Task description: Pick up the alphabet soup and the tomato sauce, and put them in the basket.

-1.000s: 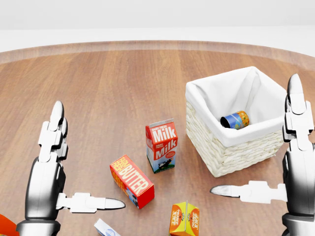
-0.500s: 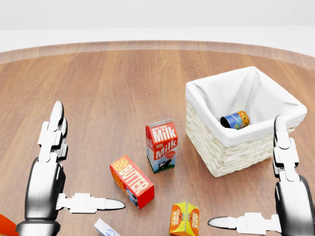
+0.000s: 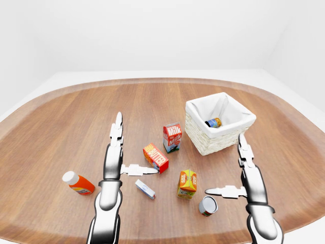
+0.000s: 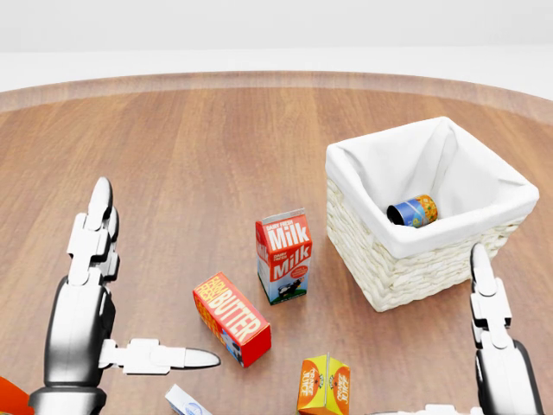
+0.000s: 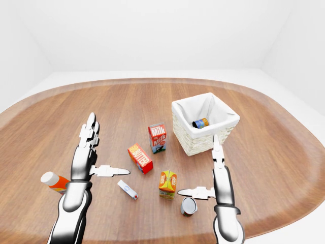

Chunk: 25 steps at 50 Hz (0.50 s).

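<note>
With 1 can (image 4: 412, 210) already in the basket (image 3: 195, 138), the empty, spread right hand (image 3: 238, 178) should drop over the other can (image 3: 207, 205), lying on the counter (image 3: 61, 122) just beside it, and close around its sides; the left hand (image 3: 124, 157) is wide too.

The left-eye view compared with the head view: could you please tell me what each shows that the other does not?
Only the left-eye view shows the can lying on the table beside the right hand and the whole orange bottle. The head view adds nothing of its own, only closer detail. Both show the basket with a can inside, milk carton, butter box and open left hand.
</note>
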### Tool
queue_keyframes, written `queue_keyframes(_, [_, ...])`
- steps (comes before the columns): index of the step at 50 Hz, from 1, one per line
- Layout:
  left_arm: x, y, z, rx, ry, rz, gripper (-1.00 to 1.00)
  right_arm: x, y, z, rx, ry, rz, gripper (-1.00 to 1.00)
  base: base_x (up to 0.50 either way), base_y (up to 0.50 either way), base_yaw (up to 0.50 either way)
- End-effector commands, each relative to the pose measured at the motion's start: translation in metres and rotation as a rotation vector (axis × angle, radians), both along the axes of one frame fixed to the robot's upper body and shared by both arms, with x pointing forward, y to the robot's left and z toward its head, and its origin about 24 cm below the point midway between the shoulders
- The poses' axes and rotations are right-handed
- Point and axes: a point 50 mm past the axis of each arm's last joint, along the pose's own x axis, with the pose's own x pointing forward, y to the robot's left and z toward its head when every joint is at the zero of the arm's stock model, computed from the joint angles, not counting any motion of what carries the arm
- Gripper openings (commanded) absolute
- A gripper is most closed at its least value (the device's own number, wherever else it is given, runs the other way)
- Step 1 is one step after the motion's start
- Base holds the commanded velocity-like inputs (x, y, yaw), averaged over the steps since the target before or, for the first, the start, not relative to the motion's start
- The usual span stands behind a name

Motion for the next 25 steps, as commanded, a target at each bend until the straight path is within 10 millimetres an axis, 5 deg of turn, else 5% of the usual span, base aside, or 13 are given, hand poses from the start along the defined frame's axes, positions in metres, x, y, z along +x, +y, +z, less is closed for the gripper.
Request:
queue_keyframes(1, [-0.002, 0.001, 0.003, 0.004, -0.014, 0.013, 1.00, -0.008, 0.002, -0.006, 0.017, 0.038, 0.007, 1.00, 0.00, 0.00, 0.00])
queue_keyframes(25, [-0.002, 0.001, 0.004, 0.004, -0.019, 0.011, 1.00, -0.024, 0.004, -0.029, 0.038, 0.161, -0.003, 1.00, 0.00, 0.00, 0.00])
